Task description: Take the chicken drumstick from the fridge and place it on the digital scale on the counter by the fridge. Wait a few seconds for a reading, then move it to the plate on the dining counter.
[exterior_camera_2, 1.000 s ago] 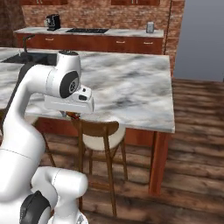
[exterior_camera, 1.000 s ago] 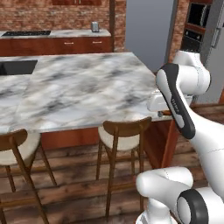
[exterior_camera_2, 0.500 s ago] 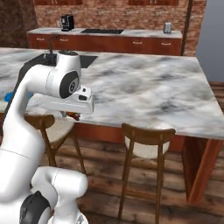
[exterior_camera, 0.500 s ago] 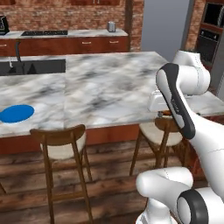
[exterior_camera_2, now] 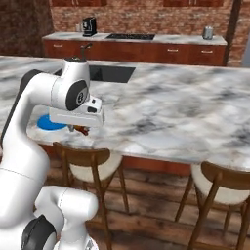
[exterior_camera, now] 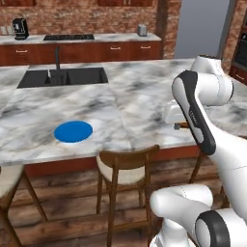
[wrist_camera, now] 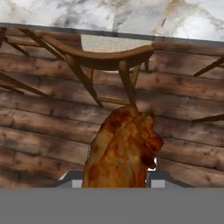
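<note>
Fingers closed on the drumstick, lower centre of the hand view. It looks light, soft, greasy; best pinched mid-body.

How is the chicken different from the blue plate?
The chicken drumstick is brown and lumpy; the plate is bright blue, round and flat. The drumstick is held up in the gripper over the wooden floor; the plate lies on the dining counter. The plate looks bigger.
</note>
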### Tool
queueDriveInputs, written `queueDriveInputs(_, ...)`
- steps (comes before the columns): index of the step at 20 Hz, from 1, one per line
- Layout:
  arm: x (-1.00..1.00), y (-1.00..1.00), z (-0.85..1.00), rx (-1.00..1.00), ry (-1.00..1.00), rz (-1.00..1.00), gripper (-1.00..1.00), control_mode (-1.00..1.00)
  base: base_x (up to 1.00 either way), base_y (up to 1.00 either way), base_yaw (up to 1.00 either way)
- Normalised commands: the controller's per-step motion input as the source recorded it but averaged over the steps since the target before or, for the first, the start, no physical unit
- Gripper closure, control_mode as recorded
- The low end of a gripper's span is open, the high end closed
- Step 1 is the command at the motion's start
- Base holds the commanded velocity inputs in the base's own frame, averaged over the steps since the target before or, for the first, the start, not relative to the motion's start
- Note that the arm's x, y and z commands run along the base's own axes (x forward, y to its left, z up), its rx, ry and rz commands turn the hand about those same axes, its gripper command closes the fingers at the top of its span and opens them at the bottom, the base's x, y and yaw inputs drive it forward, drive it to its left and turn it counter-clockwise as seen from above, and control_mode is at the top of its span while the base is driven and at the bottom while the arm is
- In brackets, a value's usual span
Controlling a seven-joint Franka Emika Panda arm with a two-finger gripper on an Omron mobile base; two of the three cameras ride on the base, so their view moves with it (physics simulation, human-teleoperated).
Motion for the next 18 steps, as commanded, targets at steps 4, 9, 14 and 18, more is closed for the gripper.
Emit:
queueDriveInputs(4,0.0,0.0,0.0,0.0,0.0,0.0,1.0,1.0,0.65,1.0,0.0)
queueDriveInputs(9,0.0,0.0,0.0,0.0,0.0,0.0,1.0,1.0,0.44,1.0,0.0)
queueDriveInputs(14,0.0,0.0,0.0,0.0,0.0,0.0,1.0,1.0,0.75,0.97,0.0)
queueDriveInputs(18,0.22,0.15,-0.06,-0.05,-0.02,0.0,1.0,-1.0,0.73,0.55,0.0)
